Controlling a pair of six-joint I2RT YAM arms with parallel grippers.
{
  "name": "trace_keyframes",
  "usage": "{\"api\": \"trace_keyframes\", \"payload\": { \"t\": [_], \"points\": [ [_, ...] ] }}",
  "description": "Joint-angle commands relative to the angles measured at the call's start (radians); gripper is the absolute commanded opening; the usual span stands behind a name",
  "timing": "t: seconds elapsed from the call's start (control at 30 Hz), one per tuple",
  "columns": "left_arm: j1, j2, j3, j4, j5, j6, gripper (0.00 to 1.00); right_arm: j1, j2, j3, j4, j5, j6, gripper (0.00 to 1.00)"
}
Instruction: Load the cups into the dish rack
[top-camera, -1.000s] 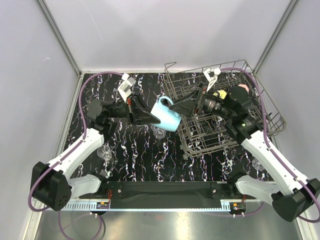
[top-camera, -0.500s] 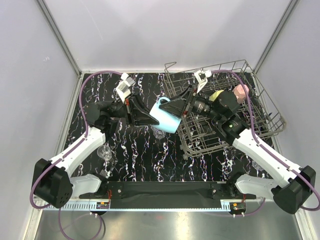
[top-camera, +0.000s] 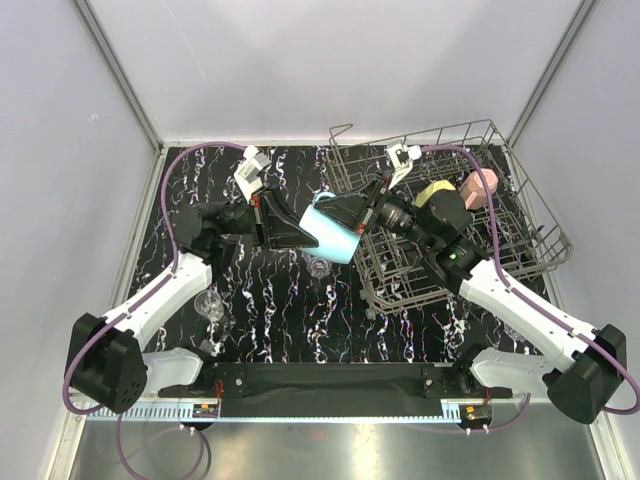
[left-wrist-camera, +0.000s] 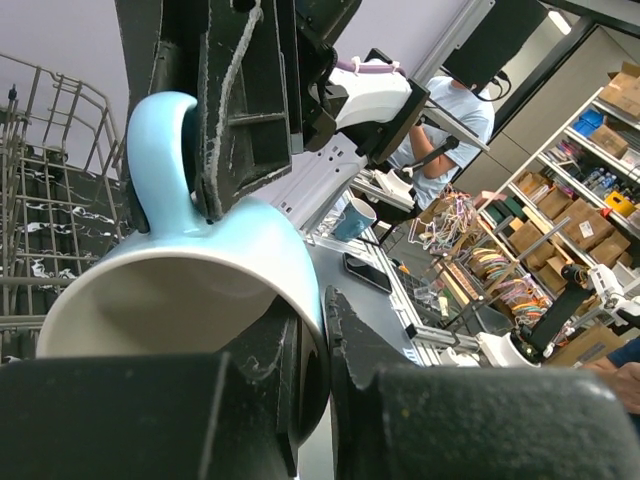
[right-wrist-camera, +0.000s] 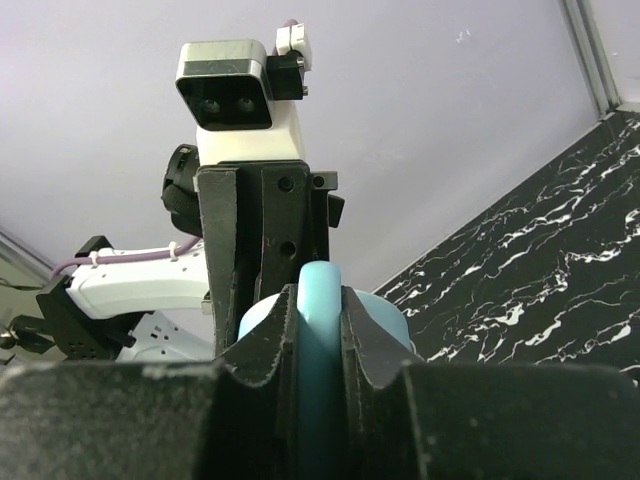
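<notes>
Blue mug (top-camera: 337, 236) pinched by left tool (top-camera: 308, 236), right tool (top-camera: 334, 205), yellow mug (top-camera: 433, 189), pink mug (top-camera: 479, 187) in dish rack (top-camera: 402, 276)

- Dish rack (top-camera: 395, 280) wires wall off 3 o'clock of the blue mug (top-camera: 335, 232).
- Clear glass (top-camera: 318, 266) stands on the desk (top-camera: 280, 310) at the mug's 6 o'clock.
- Bare desk lies at 12 o'clock.

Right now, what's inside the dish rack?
A pale yellow mug and a pink mug sit near the dish rack's far side. The right arm covers the middle, so anything beneath it is hidden.
</notes>
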Motion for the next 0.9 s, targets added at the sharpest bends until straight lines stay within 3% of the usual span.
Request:
{"api": "trace_keyframes", "payload": {
  "t": [0.0, 0.07, 0.13, 0.17, 0.33, 0.4, 0.47, 0.57, 0.6, 0.63, 0.7, 0.87],
  "points": [
    [-0.012, -0.001, 0.025, 0.087, -0.026, 0.025, 0.12, 0.029, -0.008, 0.010, -0.017, 0.003, 0.017, 0.00],
    [-0.011, 0.011, 0.031, 0.075, -0.023, 0.030, 0.31, 0.029, -0.015, 0.029, -0.062, 0.022, 0.003, 0.00],
    [-0.009, 0.026, 0.034, 0.070, -0.018, 0.027, 0.34, 0.029, -0.020, 0.044, -0.113, 0.038, -0.018, 0.00],
    [-0.008, 0.029, 0.036, 0.072, -0.015, 0.027, 0.42, 0.027, -0.024, 0.052, -0.136, 0.051, -0.026, 0.00],
    [0.005, 0.031, 0.039, 0.040, -0.015, 0.053, 0.64, 0.029, -0.047, 0.081, -0.211, 0.104, -0.064, 0.00],
    [0.017, 0.017, 0.046, -0.060, -0.018, 0.099, 0.71, 0.027, -0.052, 0.108, -0.294, 0.141, -0.095, 0.00],
    [0.034, -0.010, 0.056, -0.164, -0.030, 0.212, 0.73, 0.027, -0.049, 0.164, -0.405, 0.164, -0.138, 0.00],
    [0.048, -0.041, 0.118, -0.559, -0.093, 0.497, 0.80, 0.025, -0.038, 0.256, -0.594, 0.248, -0.196, 0.00],
    [0.048, -0.050, 0.144, -0.796, -0.143, 0.580, 0.82, 0.027, -0.034, 0.285, -0.648, 0.306, -0.211, 0.00],
    [0.049, -0.051, 0.198, -0.889, -0.166, 0.705, 0.83, 0.027, -0.015, 0.349, -0.703, 0.343, -0.227, 0.00],
    [0.057, -0.058, 0.224, -1.046, -0.235, 0.778, 0.83, 0.027, 0.005, 0.414, -0.856, 0.455, -0.276, 0.00],
    [0.101, -0.086, 0.238, -1.180, -0.445, 0.863, 0.84, 0.010, 0.068, 0.628, -1.149, 0.711, -0.363, 0.00]
  ]
}}
